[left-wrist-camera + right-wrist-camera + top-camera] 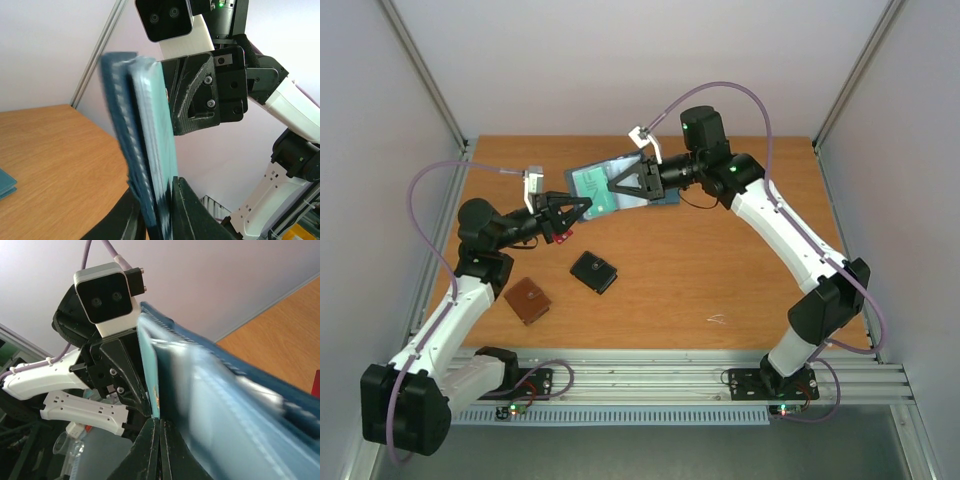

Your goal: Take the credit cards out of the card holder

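The navy card holder (590,183) is held open in the air between both arms, its blue-grey pockets showing. My left gripper (580,209) is part open, clamped on its near edge; in the left wrist view my fingers (187,212) clamp the holder (120,120). My right gripper (617,186) is shut on the edge of the teal-green card (149,370), which stands partly out of the holder (235,410). A red card (563,237) lies on the table below my left gripper. The black card is not in view.
A black wallet (593,271) and a brown wallet (528,300) lie on the wooden table (720,270) in front of the left arm. A flat teal thing (5,182) lies on the table at the left edge of the left wrist view. Walls enclose the table.
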Available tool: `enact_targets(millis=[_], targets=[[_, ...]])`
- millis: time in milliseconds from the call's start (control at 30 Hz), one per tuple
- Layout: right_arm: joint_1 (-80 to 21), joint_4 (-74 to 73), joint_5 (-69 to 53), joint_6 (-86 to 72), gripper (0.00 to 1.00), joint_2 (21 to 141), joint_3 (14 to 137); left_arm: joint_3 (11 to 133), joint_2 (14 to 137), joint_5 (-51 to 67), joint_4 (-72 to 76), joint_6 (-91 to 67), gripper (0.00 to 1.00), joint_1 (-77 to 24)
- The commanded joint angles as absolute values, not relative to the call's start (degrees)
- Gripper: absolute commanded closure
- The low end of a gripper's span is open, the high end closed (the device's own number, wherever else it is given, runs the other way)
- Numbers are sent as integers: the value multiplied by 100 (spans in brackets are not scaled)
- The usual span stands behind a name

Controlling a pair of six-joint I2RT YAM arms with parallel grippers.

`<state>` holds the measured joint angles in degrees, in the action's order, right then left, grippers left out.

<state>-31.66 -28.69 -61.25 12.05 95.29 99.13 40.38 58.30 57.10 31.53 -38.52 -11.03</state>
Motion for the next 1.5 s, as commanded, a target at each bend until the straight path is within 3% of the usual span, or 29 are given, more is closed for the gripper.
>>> enact_targets(millis=[0, 433, 600, 733, 933, 1033, 1367, 1467], targets=[[-3086, -3073, -6103, 1424, 99, 9223, 10008, 4061, 5728, 5836, 3434, -3735, 83, -1138], [-2990, -3489, -6015, 1689, 99, 9172, 10045, 4052, 5730, 5875, 3434, -3733, 97, -1140], [-2889, -3599, -6030, 1739, 99, 9117, 10035, 4043, 5717, 5870, 3422, -3727, 84, -1143], [-2996, -3352, -6286, 1537, 99, 9290, 10103, 4065, 5756, 5919, 3420, -3706, 99, -1166], [-3094, -3292, -6340, 1557, 99, 9389, 10094, 4057, 5716, 5852, 3332, -3637, 100, -1187], [-3089, -3291, -6409, 1513, 86, 9432, 10045, 4029, 5704, 5833, 3351, -3613, 100, -1186], [-3185, -3273, -6057, 1492, 77, 9504, 9930, 3987, 5703, 5742, 3503, -3704, 100, -1185], [-3212, -3270, -6050, 1552, 87, 9483, 9896, 3984, 5696, 5731, 3490, -3716, 100, -1195]])
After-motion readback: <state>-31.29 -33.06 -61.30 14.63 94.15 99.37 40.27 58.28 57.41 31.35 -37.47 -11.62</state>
